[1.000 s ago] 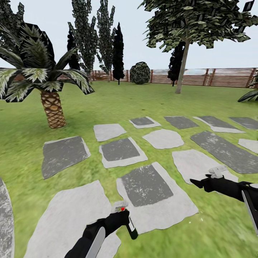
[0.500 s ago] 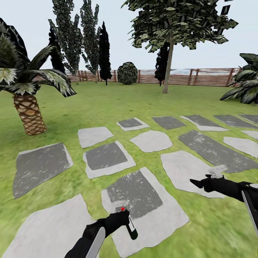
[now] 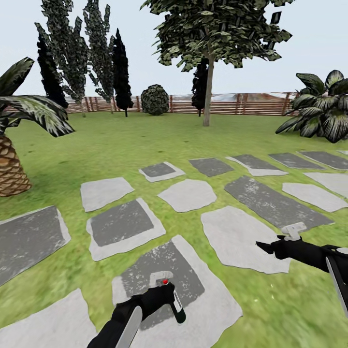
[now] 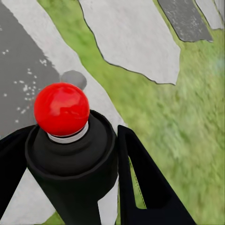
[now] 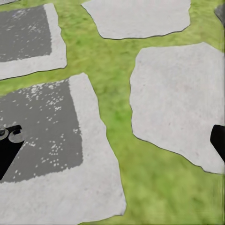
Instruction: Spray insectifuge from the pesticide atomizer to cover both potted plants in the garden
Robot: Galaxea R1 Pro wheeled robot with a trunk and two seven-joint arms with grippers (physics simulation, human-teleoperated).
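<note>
Pesticide atomizer sat clamped in the left gripper, low over a large dark-centred stepping stone. The bottle hung tilted, its dark-green body with a white label band angled down and away from the black jaws. In the left wrist view the red tip stood above the bottle's black shoulder, with one dark finger pressed against each side of the body; pale stone and grass lay below.

The right gripper hovered well apart from the atomizer, over the edge of a pale stepping stone. Its jaws held nothing, and the right wrist view showed their two tips spread wide at opposite edges, with stones and lawn between them.

Beyond the stepping stone path, the garden's lawn ran back to a wooden slat fence. A tree stood before that fence, a round dark bush just beside it, and a palm trunk rose off to the path's left.
</note>
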